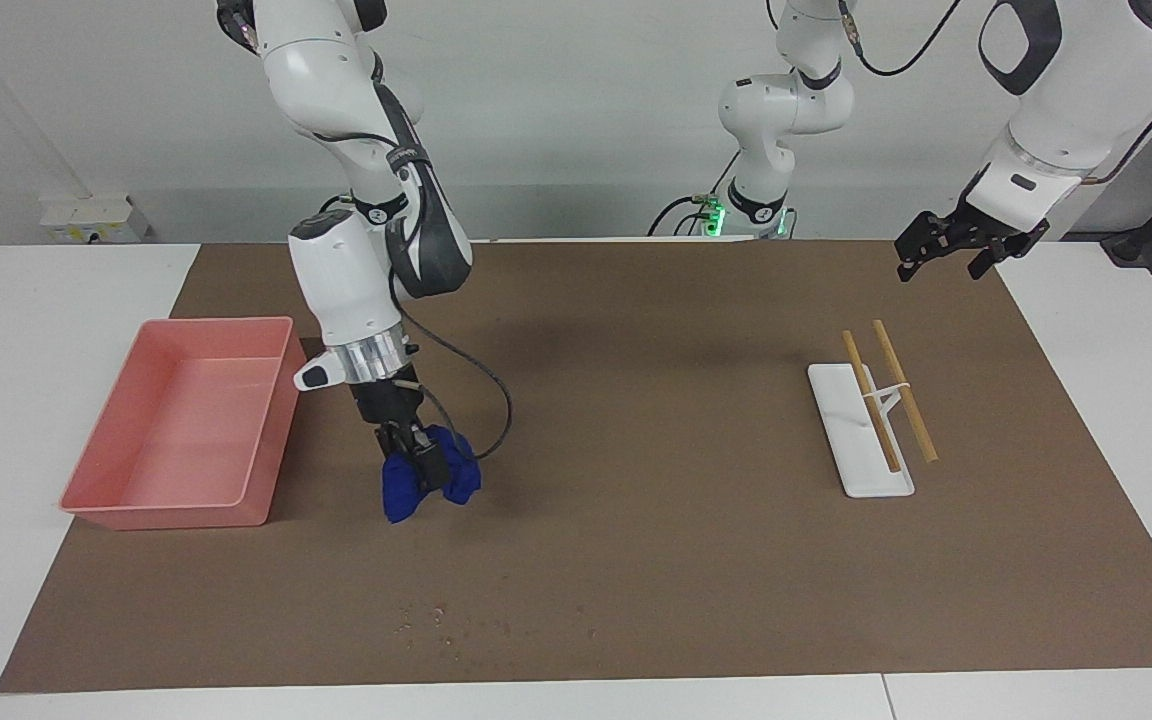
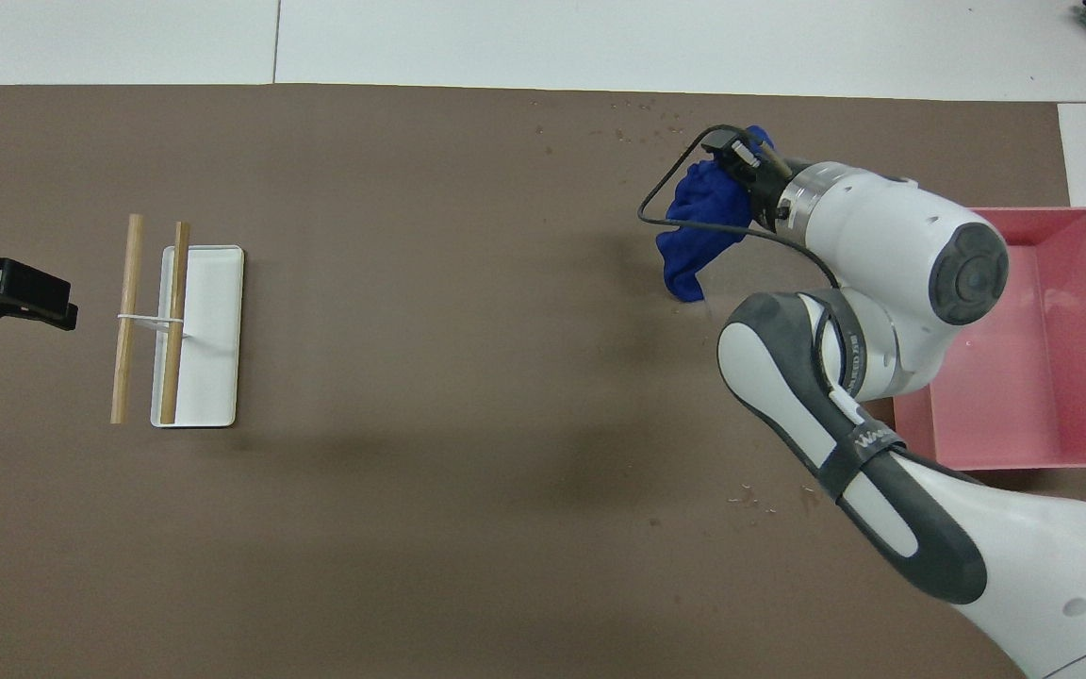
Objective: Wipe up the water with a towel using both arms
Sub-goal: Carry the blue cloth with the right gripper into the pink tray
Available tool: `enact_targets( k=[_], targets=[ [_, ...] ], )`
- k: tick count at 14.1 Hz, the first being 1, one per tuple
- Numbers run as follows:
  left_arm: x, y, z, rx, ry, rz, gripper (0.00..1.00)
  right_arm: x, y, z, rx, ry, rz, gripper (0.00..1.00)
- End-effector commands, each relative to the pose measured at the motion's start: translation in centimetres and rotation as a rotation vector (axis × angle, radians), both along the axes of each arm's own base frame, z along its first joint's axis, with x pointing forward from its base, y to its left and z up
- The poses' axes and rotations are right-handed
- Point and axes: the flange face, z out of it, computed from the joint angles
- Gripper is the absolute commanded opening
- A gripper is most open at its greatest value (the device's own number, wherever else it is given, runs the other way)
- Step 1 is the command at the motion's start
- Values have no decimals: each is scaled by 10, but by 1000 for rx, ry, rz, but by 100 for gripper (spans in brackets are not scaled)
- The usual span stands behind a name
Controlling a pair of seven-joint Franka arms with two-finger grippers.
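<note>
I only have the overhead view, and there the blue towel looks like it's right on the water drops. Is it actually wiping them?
Observer: No. The facing view shows the towel hanging from the right gripper over bare mat beside the pink bin. The water lies untouched, close to the mat's edge farthest from the robots.
Operator: Is the towel down on the mat?
Observer: I cannot tell. Its lowest fold is close to the mat, and the jaws are shut on its top.
Operator: And the left arm?
Observer: It waits. The left gripper is raised by the mat's edge at its own end, jaws open, holding nothing.
</note>
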Motion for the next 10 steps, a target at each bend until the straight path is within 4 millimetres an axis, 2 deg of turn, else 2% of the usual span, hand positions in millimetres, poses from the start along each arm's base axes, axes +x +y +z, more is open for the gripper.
enact_targets(
  k=[1,2,4,7,10],
  targets=[
    [-1,-1,4,-12,10,16,100,33,-23,36,-44,-47,40,0],
    [-1,-2,4,-12,10,16,100,28,-27,49,-48,-21,45,0],
    [-4,-2,3,-12,11,17,100,11,-51,87,-62,55,46,0],
    [-4,-4,3,-11,10,19,100,-21,-112,128,-160,153,132,0],
    [-4,-3,3,-11,12,20,100,-58,-178,143,-247,256,244,0]
  ],
)
